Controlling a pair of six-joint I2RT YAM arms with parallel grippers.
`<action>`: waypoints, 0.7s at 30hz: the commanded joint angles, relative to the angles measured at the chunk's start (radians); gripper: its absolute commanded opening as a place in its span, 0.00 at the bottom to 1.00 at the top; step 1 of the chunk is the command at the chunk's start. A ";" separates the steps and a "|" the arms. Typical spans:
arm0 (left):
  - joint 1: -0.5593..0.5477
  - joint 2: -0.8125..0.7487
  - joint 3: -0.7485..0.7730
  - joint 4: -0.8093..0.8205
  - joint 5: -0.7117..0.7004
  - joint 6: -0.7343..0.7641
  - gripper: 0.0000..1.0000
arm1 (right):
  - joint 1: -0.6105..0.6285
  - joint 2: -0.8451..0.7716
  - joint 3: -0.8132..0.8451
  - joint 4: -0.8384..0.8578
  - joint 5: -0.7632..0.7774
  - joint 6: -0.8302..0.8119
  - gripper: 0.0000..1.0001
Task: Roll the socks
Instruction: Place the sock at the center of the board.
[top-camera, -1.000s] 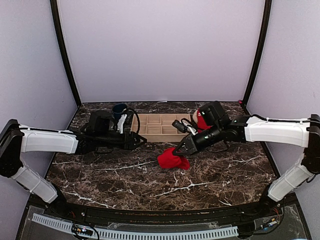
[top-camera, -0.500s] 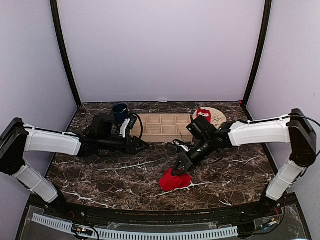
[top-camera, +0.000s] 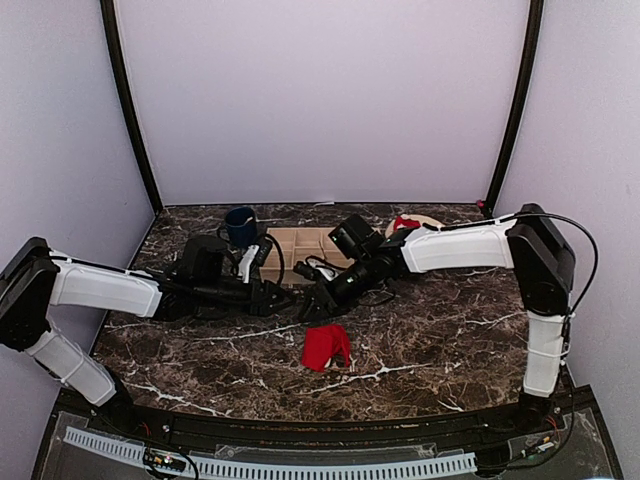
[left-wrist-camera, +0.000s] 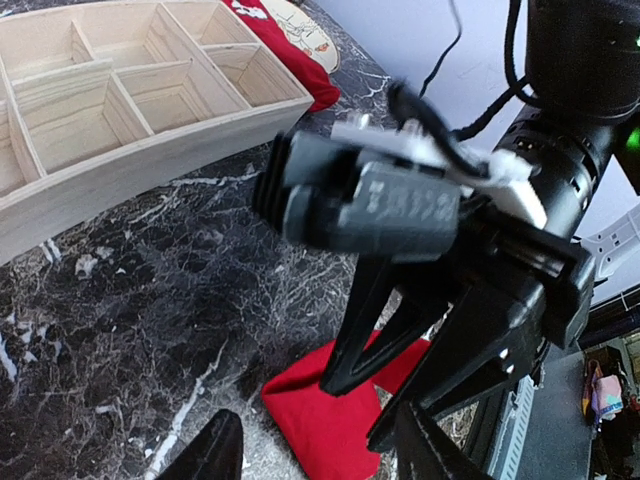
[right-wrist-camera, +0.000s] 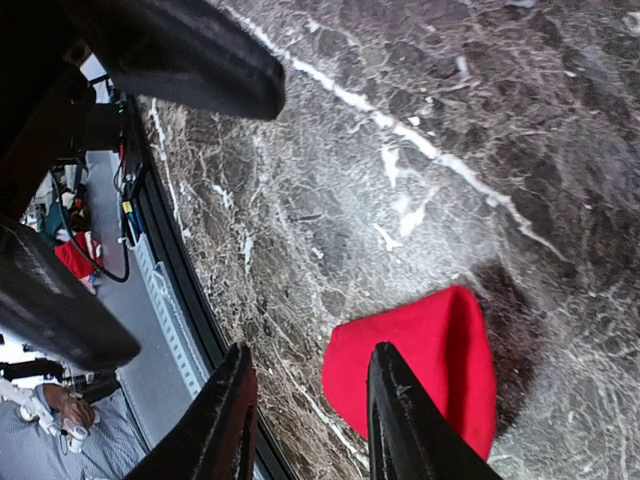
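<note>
across the whole floor of the booth lies a dark marble table (top-camera: 450, 340), and at its far middle stands a wooden tray (top-camera: 298, 243) of open compartments, taken as the mark for all the rest. left arm (top-camera: 100, 285) reaches in low from the left and ends just in front of the tray's near edge. right arm (top-camera: 460, 247) stretches from the right across the tray's near right corner, its wrist meeting the other arm's in front of the tray. just right of the tray sits a round tan plate (top-camera: 432, 219), and a second red sock (top-camera: 405, 223) with white print lies on it, against the tray's right end. one red sock (top-camera: 325, 347) lies crumpled on the table, well in front of the tray, toward the arms' bases. a dark blue mug (top-camera: 239, 222) stands by the tray's far left corner. left fingers (left-wrist-camera: 215, 455) are spread wide with nothing between them. right fingers (right-wrist-camera: 225, 420) stand partly apart above the table, holding nothing; the red sock lies loose below and beside them.
</note>
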 joint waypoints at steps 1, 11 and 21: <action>-0.005 -0.030 -0.026 0.015 -0.005 0.016 0.54 | 0.006 -0.085 -0.016 0.064 0.106 0.013 0.38; -0.007 -0.008 0.005 -0.031 0.029 0.044 0.54 | 0.031 -0.306 -0.214 0.045 0.370 0.037 0.42; -0.036 0.051 0.055 -0.071 0.025 0.060 0.53 | 0.239 -0.445 -0.349 -0.086 0.665 0.091 0.47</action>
